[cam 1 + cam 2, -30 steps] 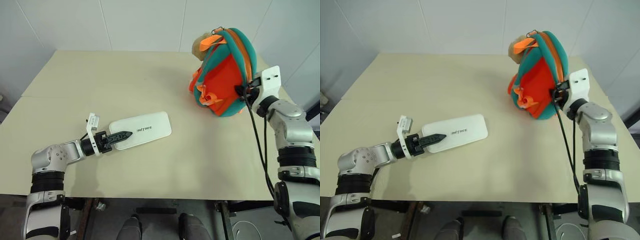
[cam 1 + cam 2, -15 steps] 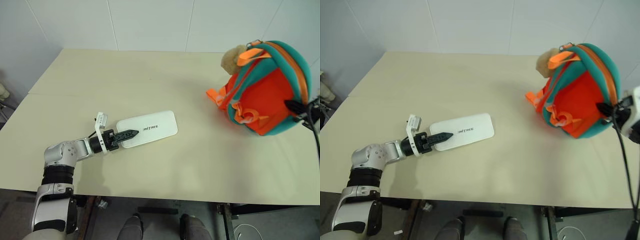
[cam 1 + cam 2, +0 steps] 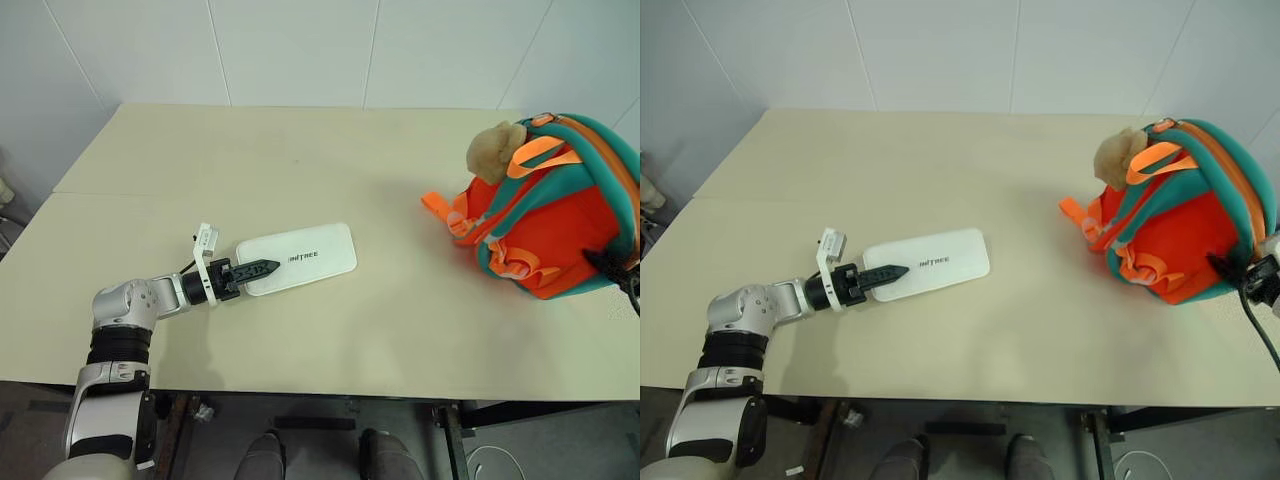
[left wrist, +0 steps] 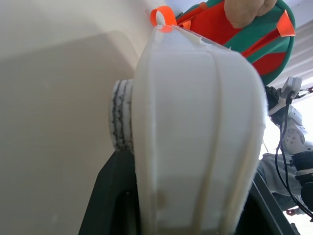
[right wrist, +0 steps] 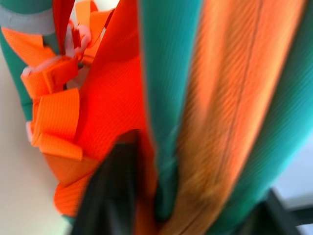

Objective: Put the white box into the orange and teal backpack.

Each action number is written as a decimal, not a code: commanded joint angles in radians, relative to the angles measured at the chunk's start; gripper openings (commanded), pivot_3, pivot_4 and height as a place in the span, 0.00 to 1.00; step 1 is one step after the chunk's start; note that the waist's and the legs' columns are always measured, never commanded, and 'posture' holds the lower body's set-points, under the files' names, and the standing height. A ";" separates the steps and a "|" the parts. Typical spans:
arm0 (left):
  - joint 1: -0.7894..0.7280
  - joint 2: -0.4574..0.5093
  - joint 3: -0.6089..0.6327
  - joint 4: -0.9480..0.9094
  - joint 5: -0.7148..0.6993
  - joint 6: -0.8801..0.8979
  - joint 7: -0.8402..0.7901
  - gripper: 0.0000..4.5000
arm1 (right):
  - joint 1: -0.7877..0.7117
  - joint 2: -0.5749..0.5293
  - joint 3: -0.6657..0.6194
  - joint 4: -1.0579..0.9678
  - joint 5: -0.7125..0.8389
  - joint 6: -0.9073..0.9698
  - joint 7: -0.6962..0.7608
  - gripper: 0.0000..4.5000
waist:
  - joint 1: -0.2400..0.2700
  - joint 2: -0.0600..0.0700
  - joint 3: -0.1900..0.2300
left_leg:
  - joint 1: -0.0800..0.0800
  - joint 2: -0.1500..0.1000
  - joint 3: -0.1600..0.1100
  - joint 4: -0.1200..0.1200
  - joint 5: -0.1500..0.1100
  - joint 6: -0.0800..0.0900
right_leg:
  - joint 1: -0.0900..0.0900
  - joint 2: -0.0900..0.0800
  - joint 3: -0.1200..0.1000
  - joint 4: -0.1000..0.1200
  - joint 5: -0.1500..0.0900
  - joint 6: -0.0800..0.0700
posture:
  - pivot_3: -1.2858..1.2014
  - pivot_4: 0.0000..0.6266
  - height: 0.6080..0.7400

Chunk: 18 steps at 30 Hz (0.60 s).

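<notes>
Small orange and teal fabric backpack [image 3: 545, 215] dragged rightward, farther from flat white rectangular box [image 3: 305, 256] — left gripper [image 3: 268, 267] clamped on box end; right gripper [image 3: 608, 262] at teal rim, partly open — insertion still ahead.

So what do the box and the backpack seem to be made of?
Box: probably hard plastic with a matte white finish; smooth top, rounded corners, printed lettering. Backpack: soft woven fabric, orange with padded teal trim; ribbed webbing straps and a plush toy.

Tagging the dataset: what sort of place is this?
Probably a lab or test room: a plain beige table against white panelled walls, bare but for the white box and the orange and teal backpack.
</notes>
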 commanded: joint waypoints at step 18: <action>-0.107 -0.016 -0.081 0.148 0.096 -0.076 -0.113 0.28 | 0.461 0.051 -0.394 -0.644 0.375 0.520 0.038 0.99 | 0.000 0.000 0.000 | 0.000 0.001 0.002 0.002 -0.003 0.002 | 0.004 0.000 0.000 -0.006 -0.001 -0.006 | 0.52 0.24 1.00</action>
